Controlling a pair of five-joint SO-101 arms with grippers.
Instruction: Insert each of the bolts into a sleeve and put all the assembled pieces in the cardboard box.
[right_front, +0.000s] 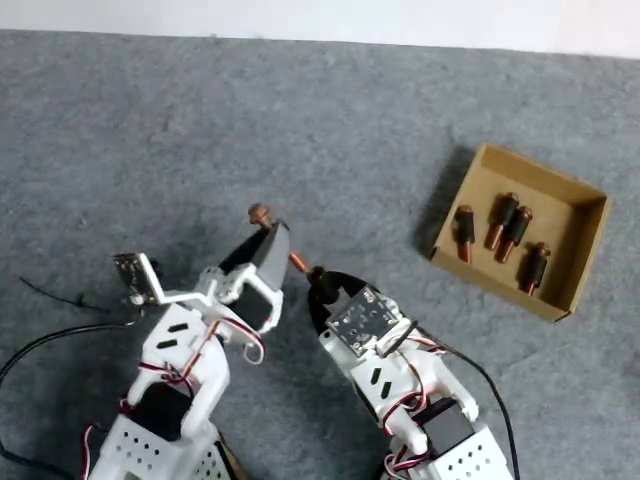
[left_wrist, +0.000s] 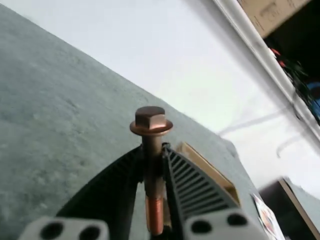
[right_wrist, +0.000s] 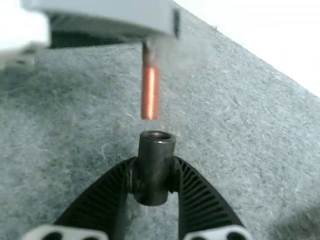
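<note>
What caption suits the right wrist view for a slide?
The right tool grips a black sleeve; a copper bolt points at its open end, not yet inserted.

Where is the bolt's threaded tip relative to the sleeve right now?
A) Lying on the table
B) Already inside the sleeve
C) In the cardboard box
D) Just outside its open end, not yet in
D: in the right wrist view a gap shows between the tip of the bolt and the open end of the sleeve.
</note>
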